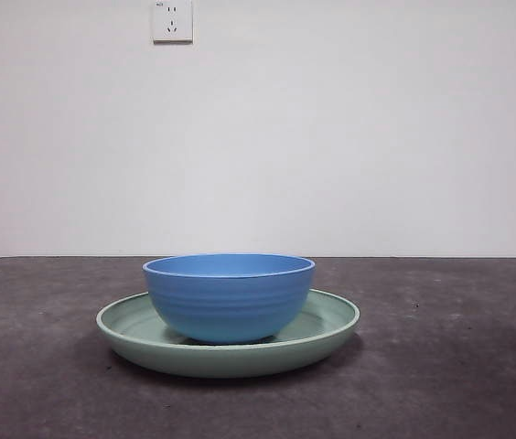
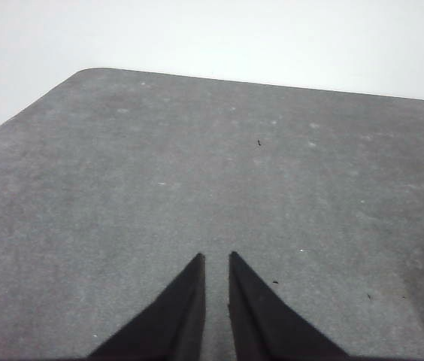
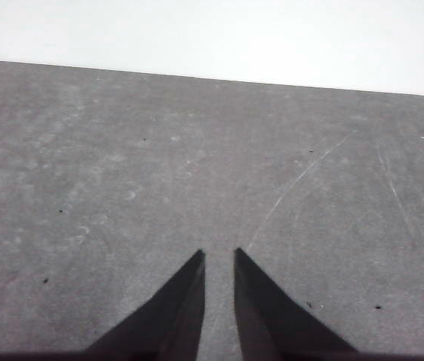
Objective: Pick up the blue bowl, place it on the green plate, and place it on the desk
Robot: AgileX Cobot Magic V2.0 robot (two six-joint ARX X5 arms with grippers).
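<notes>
The blue bowl (image 1: 229, 295) stands upright in the middle of the green plate (image 1: 327, 322), which lies on the dark grey desk (image 1: 459, 366) in the front view. Neither arm shows in the front view. My left gripper (image 2: 216, 257) is shut and empty over bare desk (image 2: 197, 165). My right gripper (image 3: 219, 253) is shut and empty over bare desk (image 3: 159, 165). Neither wrist view shows the bowl or the plate.
A white wall with a socket (image 1: 172, 20) stands behind the desk. The left wrist view shows a rounded desk corner (image 2: 92, 71). The right wrist view shows light scratches on the desk (image 3: 295, 184).
</notes>
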